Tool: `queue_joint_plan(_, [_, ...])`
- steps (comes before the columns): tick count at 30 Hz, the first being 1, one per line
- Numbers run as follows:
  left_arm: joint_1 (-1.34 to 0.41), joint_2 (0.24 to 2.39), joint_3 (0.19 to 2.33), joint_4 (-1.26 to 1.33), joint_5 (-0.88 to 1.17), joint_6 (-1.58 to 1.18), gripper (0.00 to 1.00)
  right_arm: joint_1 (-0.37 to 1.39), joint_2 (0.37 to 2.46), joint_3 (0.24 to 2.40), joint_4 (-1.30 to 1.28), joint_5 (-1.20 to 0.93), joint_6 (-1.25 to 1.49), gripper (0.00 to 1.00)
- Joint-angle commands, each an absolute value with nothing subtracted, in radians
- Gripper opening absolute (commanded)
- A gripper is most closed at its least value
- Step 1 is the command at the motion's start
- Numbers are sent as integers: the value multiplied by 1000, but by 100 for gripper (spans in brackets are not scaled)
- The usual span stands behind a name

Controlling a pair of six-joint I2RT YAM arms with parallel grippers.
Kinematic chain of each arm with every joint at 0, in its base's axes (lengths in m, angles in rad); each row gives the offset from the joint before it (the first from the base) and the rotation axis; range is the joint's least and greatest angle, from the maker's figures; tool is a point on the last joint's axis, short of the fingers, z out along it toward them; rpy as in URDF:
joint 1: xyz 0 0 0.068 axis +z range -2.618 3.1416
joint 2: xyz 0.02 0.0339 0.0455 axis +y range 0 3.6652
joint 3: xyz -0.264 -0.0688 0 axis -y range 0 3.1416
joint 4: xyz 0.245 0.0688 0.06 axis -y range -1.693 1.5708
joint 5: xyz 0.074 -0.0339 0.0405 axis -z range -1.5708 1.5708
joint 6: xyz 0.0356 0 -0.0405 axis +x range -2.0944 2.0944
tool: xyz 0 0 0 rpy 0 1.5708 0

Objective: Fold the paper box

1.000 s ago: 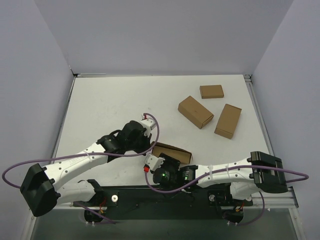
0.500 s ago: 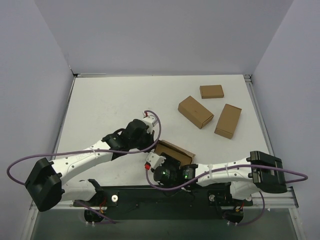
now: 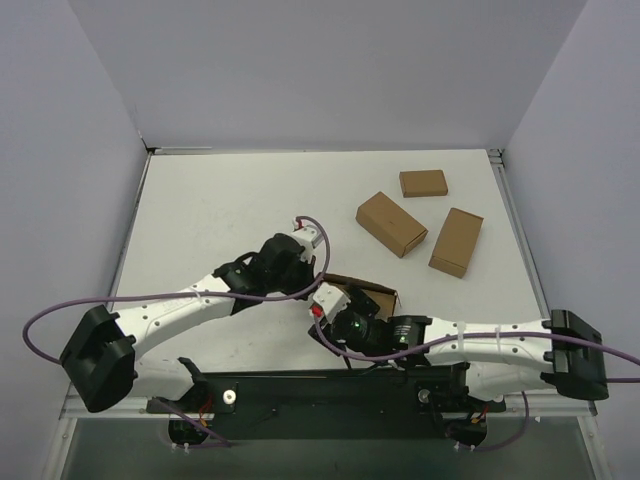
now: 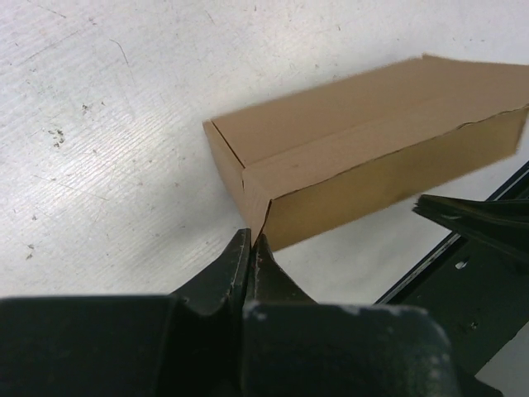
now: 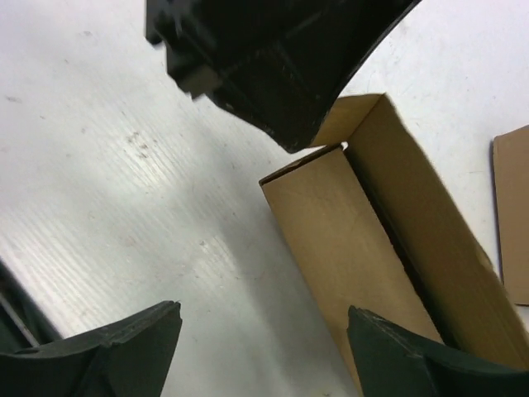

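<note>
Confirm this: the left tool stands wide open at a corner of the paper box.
Not open: the left tool is shut, fingers pressed together, at a corner of the paper box. The left wrist view shows it.

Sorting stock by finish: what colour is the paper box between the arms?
Plain brown, unprinted; the paper box shows best in the left wrist view.
</note>
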State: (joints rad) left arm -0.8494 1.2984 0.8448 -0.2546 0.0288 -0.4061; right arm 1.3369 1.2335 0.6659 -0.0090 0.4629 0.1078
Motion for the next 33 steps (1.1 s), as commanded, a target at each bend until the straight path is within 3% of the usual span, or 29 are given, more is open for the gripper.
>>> queue_joint_plan(1, [-853, 1334, 934, -311, 48, -373, 0, 1342, 1105, 741, -93, 448, 84, 89])
queue_joint_plan(5, [-853, 1364, 969, -356, 61, -342, 0, 1301, 1025, 758, -158, 439, 45, 100])
queue_joint_plan(17, [-828, 1396, 1032, -460, 115, -267, 0, 1201, 1106, 845, -261, 278, -8, 100])
queue_joint_plan(33, [-827, 1433, 1095, -518, 132, -183, 0, 1155, 1132, 810, -225, 311, -110, 100])
